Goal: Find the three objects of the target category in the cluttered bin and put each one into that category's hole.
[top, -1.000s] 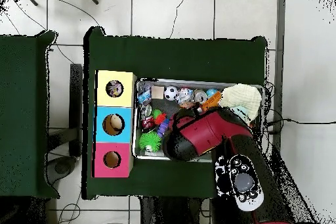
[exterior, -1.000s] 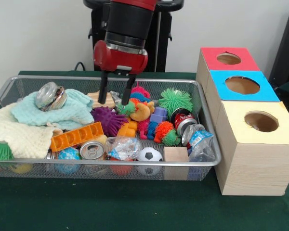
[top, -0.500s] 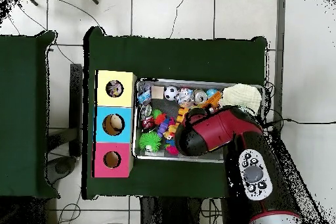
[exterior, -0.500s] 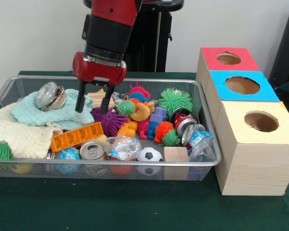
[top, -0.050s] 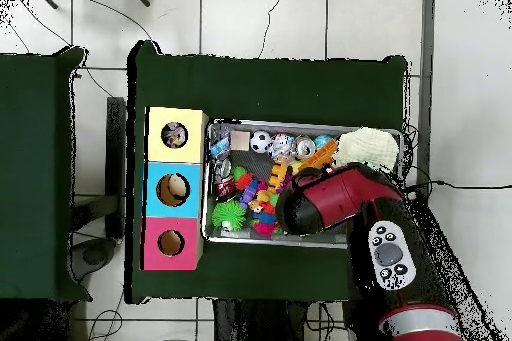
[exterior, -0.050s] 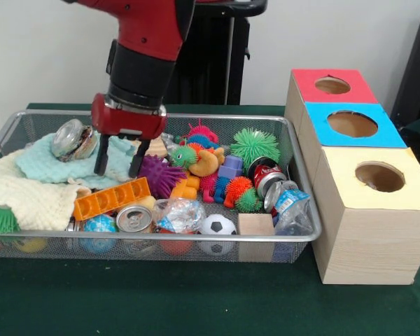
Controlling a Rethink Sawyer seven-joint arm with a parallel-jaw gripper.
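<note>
Three holed boxes (exterior, -0.050s: pixel 350 126), bin (exterior, -0.050s: pixel 294 175) — cluttered toys.

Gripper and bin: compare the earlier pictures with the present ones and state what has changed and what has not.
The gripper has swung sideways across the wire bin, from above the spiky toys toward the mint green cloth, and now hangs lower over it. It is open and holds nothing. The purple spiky ball, the orange tray and the three boxes lie as before.

A wire-mesh metal bin (exterior, -0.050s: pixel 304 210) at the frame's centre holds soft knitted cloths (exterior, -0.050s: pixel 28 192), a shiny metal can (exterior, -0.050s: pixel 134 219) and a bare wooden block (exterior, -0.050s: pixel 255 225), beside matt raw-wood boxes (exterior, -0.050s: pixel 364 231) at right.
</note>
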